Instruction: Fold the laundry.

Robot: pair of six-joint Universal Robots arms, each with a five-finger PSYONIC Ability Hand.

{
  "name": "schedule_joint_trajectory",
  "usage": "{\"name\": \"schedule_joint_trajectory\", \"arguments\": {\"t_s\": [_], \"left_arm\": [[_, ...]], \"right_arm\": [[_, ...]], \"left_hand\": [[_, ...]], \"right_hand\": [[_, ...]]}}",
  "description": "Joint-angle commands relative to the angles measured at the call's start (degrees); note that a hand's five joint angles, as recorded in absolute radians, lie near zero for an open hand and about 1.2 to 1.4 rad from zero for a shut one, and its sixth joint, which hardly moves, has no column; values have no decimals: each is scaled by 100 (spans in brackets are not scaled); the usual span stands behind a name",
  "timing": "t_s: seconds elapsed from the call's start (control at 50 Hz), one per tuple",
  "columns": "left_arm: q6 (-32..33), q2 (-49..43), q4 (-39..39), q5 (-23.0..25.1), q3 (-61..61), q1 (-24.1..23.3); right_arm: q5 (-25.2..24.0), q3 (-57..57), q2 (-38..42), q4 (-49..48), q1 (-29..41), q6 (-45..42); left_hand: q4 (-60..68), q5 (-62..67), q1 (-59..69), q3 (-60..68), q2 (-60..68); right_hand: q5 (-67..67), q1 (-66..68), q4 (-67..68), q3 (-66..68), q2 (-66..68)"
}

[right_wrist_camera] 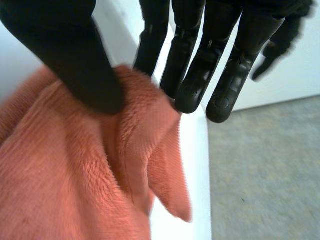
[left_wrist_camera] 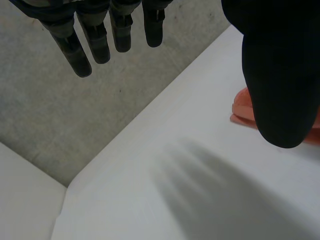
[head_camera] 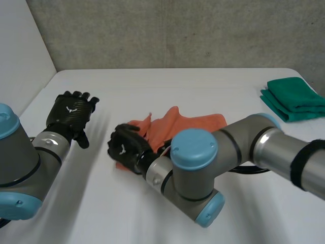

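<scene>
An orange cloth (head_camera: 193, 124) lies crumpled in the middle of the white table (head_camera: 152, 86). My right hand (head_camera: 124, 147) is at its left end. In the right wrist view the thumb (right_wrist_camera: 85, 60) presses a raised fold of the orange cloth (right_wrist_camera: 75, 175) against the fingers (right_wrist_camera: 190, 75), and a corner hangs below them. My left hand (head_camera: 71, 114) hovers over bare table to the left of the cloth, fingers (left_wrist_camera: 95, 40) straight and spread, holding nothing. The cloth's edge (left_wrist_camera: 242, 107) shows past its thumb (left_wrist_camera: 280, 75).
A folded green cloth (head_camera: 294, 99) lies at the table's far right edge. A grey concrete wall runs behind the table. My right arm reaches across the front of the table.
</scene>
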Motion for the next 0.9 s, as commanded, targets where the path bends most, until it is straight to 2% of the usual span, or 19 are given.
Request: {"name": "schedule_joint_trajectory", "arguments": {"t_s": [0.02, 0.08, 0.1, 0.18, 0.26, 0.36, 0.4, 0.48, 0.58, 0.7, 0.84, 0.9], "left_arm": [[0, -59, 6, -9, 236, -301], [-18, -121, 6, -17, 447, -574], [-26, -156, 6, -17, 508, -653], [-193, -384, -11, -26, 869, -1109], [-413, -674, -55, -53, 1211, -1347], [-562, -1201, -125, -53, 1659, -1575], [-563, -1386, -187, -35, 1809, -1716], [-571, -1922, -363, -35, 2204, -1884], [-580, -2501, -688, -44, 2819, -1893], [-563, -2775, -785, -140, 3286, -1875], [-475, -3152, -907, -798, 3813, -1814], [-448, -3215, -1039, -922, 3901, -1787]], "right_arm": [[638, 107, -435, 36, -89, 691], [876, 291, -752, 132, -352, 1421], [955, 492, -997, 237, -623, 1998], [1000, 1116, -1683, 658, -1239, 3195], [921, 1732, -1861, 1116, -1881, 3866], [842, 2515, -1905, 1082, -2699, 3701], [702, 2804, -1905, 811, -2971, 3456], [499, 3025, -1878, 423, -3165, 3217], [463, 3034, -1905, 335, -3183, 3270], [463, 3078, -1905, 326, -3166, 3270], [463, 3087, -1905, 326, -3148, 3410], [463, 3087, -1914, 334, -3113, 3437]], "left_hand": [[-63, -255, -8, -107, -74], [-63, -255, -8, -107, -74], [-63, -255, -8, -107, -74], [-63, -255, -8, -107, -74], [-46, -238, 9, -91, -58], [-46, -238, 9, -91, -58], [-46, -238, 9, -91, -58], [4, -187, 59, -40, -7], [105, -87, 160, 61, 94], [592, 400, 647, 547, 580], [1047, 855, 1102, 1003, 1036], [1031, 839, 1085, 986, 1019]], "right_hand": [[-4808, -3776, -4795, -4801, -4766], [-4808, -3776, -4795, -4801, -4766], [-4808, -3776, -4795, -4801, -4766], [-4808, -3776, -4795, -4801, -4766], [-4808, -3776, -4795, -4801, -4766], [-4808, -3776, -4795, -4801, -4766], [-4332, -3300, -4320, -4326, -4290], [-4043, -3011, -4030, -4036, -4001], [-3975, -2943, -3963, -3969, -3934], [-3975, -2943, -3963, -3969, -3934], [-3975, -2943, -3963, -3969, -3934], [-3975, -2943, -3963, -3969, -3934]]}}
